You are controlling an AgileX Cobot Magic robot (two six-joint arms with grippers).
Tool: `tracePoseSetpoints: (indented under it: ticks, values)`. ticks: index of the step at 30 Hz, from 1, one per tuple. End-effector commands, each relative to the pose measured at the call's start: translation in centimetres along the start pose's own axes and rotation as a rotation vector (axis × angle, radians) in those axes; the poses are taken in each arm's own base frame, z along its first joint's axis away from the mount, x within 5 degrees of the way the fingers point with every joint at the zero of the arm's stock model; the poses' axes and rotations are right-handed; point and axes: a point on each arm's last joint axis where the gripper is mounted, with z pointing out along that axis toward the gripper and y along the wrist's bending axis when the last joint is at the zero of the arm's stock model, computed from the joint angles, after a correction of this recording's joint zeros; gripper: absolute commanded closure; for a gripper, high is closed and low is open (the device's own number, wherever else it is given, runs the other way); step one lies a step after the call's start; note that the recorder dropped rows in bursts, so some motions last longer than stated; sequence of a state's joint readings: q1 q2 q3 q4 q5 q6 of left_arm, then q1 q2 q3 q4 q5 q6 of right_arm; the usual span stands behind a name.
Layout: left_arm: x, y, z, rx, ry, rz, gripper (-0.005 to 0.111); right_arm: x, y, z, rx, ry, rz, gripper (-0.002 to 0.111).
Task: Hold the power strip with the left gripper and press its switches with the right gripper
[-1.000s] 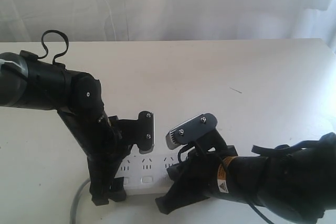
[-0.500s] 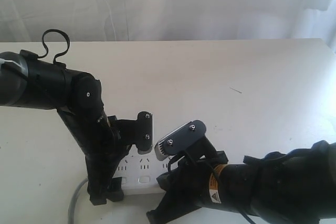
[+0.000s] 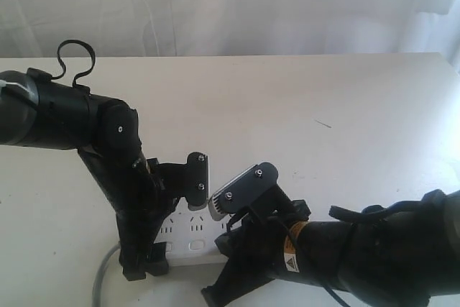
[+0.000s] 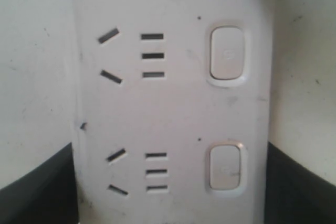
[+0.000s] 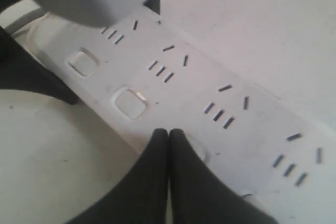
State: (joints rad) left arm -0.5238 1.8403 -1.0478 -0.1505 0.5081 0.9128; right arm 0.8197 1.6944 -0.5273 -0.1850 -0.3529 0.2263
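Note:
The white power strip (image 3: 192,236) lies at the table's near edge, its grey cord (image 3: 105,280) trailing left. My left gripper (image 3: 151,251) straddles its cord end. In the left wrist view, the black fingers (image 4: 37,188) clamp both long sides of the power strip (image 4: 173,108), which shows two switches (image 4: 227,56). My right gripper (image 5: 168,132) is shut, its joined tips resting at the edge of a third switch (image 5: 203,153) that they mostly cover. Two more switches (image 5: 129,102) lie uncovered beside it. In the exterior view, the right gripper (image 3: 228,242) hides the strip's right part.
The cream table (image 3: 302,106) stretches far behind the arms to a white curtain (image 3: 230,5). The left gripper's silvery plate (image 3: 200,177) and the right arm's silvery plate (image 3: 243,189) hang almost touching above the strip.
The right arm has slid left, bringing its silvery plate close to the left one. The left arm and the strip have stayed put.

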Motion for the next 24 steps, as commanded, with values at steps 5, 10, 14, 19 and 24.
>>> tracePoseSetpoints:
  ticks: [5,10,14,19,24]
  values:
    - [1.4,-0.8,1.4,0.086,0.100,0.032,0.107,0.5,-1.6,0.1,0.059,0.051,0.052,0.108]
    - [1.4,-0.8,1.4,0.086,0.100,0.032,0.107,0.6,-1.6,0.1,0.060,0.052,0.079,0.108]
    - [1.3,-0.8,1.4,0.084,0.099,0.032,0.107,0.8,-1.7,0.0,0.061,0.061,0.091,0.108]
    - [1.3,-0.8,1.4,0.082,0.098,0.032,0.107,0.7,-1.1,0.1,0.038,0.051,0.084,0.108]
    - [1.3,-0.8,1.4,0.082,0.098,0.032,0.107,0.4,-0.4,0.2,0.015,0.023,0.080,0.108]
